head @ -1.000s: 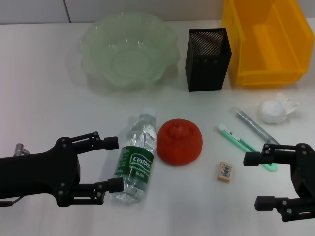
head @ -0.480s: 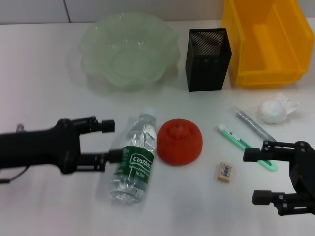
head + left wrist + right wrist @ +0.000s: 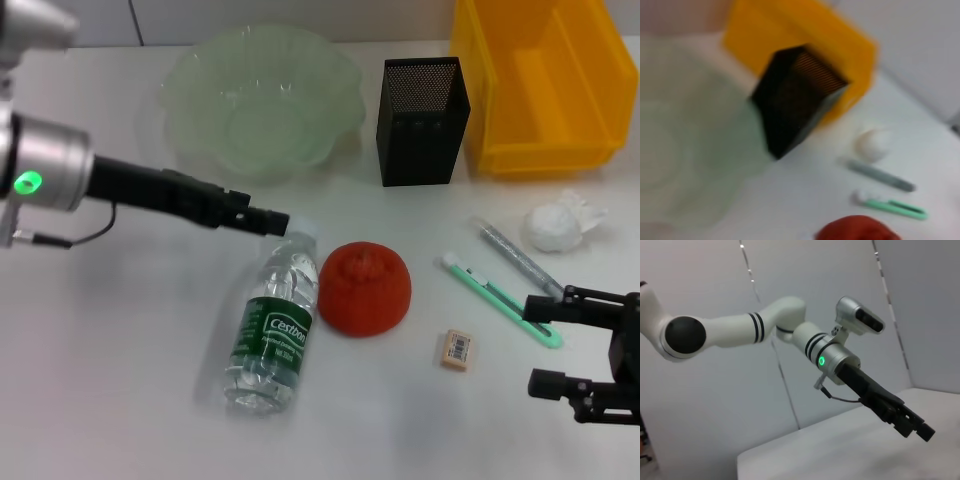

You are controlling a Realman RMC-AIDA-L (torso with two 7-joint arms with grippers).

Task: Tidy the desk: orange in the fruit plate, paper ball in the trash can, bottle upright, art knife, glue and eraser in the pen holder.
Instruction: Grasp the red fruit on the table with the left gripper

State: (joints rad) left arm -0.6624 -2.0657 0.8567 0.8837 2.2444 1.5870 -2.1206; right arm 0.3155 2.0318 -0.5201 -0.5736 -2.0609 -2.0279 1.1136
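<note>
Above the bottle's cap, your left gripper (image 3: 272,221) hovers, fingers apart, empty. Bottle (image 3: 272,322) lies flat on the surface (image 3: 120,380), touching the orange (image 3: 364,288). Right gripper (image 3: 545,345) waits near the eraser (image 3: 456,350), fingers spread.

The desk carries one red-orange round fruit (image 3: 365,287), one clear plastic bottle (image 3: 272,325), one crumpled white paper wad (image 3: 556,226) and one beige eraser block (image 3: 456,350). There is one pale-green glass bowl (image 3: 260,100), one black mesh cup (image 3: 422,120) and one yellow plastic bin (image 3: 540,85). Two slim sticks lie at right, one green (image 3: 497,298) and one grey (image 3: 520,258).
</note>
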